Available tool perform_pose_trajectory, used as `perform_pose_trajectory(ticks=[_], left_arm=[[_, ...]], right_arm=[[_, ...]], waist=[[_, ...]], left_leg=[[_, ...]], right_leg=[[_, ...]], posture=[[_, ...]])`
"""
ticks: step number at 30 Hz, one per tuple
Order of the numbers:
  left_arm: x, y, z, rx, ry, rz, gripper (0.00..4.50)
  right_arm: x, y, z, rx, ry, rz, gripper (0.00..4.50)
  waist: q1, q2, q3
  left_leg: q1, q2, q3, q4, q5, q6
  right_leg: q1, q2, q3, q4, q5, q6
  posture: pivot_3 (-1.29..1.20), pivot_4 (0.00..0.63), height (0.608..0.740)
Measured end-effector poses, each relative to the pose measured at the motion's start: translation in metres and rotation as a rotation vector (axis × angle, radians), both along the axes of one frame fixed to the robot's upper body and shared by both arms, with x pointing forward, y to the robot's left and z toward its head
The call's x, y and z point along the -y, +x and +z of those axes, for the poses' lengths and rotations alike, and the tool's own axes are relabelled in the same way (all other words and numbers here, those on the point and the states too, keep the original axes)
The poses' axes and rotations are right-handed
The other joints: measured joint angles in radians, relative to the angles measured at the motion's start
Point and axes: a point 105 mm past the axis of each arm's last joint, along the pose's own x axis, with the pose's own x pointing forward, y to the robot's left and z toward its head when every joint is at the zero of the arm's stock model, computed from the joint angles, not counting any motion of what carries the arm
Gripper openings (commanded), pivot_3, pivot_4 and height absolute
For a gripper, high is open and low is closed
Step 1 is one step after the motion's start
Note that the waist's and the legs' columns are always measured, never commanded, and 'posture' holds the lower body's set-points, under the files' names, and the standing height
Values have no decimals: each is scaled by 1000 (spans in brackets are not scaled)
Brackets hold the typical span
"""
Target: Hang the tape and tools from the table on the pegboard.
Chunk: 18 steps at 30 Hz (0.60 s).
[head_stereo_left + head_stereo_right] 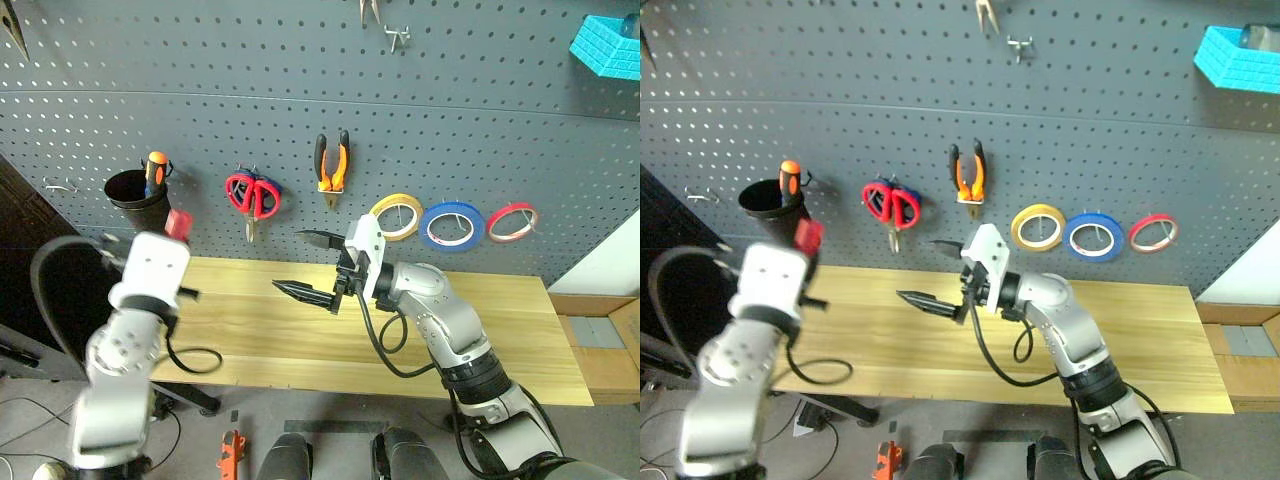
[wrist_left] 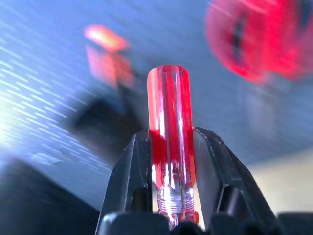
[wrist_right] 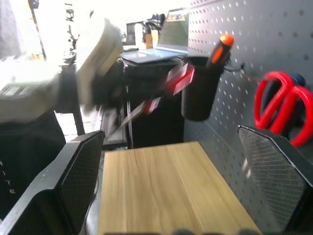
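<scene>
My left gripper [image 2: 168, 134] is shut on the slim red-handled screwdriver [image 2: 170, 112], which it holds raised at the table's left end. The handle [image 1: 178, 222] sticks up just below a black cup [image 1: 135, 198] hung on the pegboard [image 1: 300, 80]. Red-handled scissors [image 1: 250, 195], orange-and-black pliers [image 1: 332, 165] and the blue tape ring [image 1: 452, 225] hang on the pegboard's hooks. My right gripper [image 1: 310, 265] hovers open over the middle of the wooden table [image 1: 300, 335], pointing left, with nothing between its fingers.
An orange-handled screwdriver [image 1: 156, 170] stands in the black cup. A yellow tape ring [image 1: 396, 215] and a red one [image 1: 512, 221] flank the blue ring. A cyan basket [image 1: 608, 45] hangs at top right. Cardboard boxes [image 1: 600, 340] sit to the table's right.
</scene>
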Motion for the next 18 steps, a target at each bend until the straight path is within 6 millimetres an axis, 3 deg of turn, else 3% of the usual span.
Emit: perform_pose_trajectory(ticks=[1, 3, 10, 15, 18], left_arm=[[-7, -1, 26, 87, 23, 26, 832], [-9, 2, 51, 176, 38, 27, 832], [-23, 45, 72, 238, -1, 10, 832], [-35, 62, 103, 320, 6, 7, 832], [-44, 71, 107, 342, -18, 19, 832]], right_arm=[[-4, -1, 6, 12, 11, 12, 4500], [-9, -1, 12, 25, 20, 24, 4500], [-25, 0, 30, 44, 54, 43, 4500], [-36, 3, 51, 77, 98, 30, 4500], [-39, 6, 61, 97, 130, 17, 4500]], waist=[[0, 0, -1], [-1, 0, -5], [-1, -1, -5], [-4, -1, -5], [-5, -1, -5]], left_leg=[[0, 0, 0, 0, 0, 0], [1, -1, 0, 0, 0, 0], [-1, -1, 2, -1, 2, -4], [-1, -1, 2, -1, 3, -5], [-1, -1, 3, -1, 3, -5]], right_leg=[[0, 0, 1, 0, 0, 0], [0, -1, 3, -1, 0, 0], [-2, -1, 2, -1, 0, 0], [-3, 0, 2, -1, 0, 0], [-3, 0, 3, 0, 0, 0]], posture=[[140, 92, 740], [136, 95, 740], [119, 98, 740], [103, 104, 740], [100, 109, 740]])
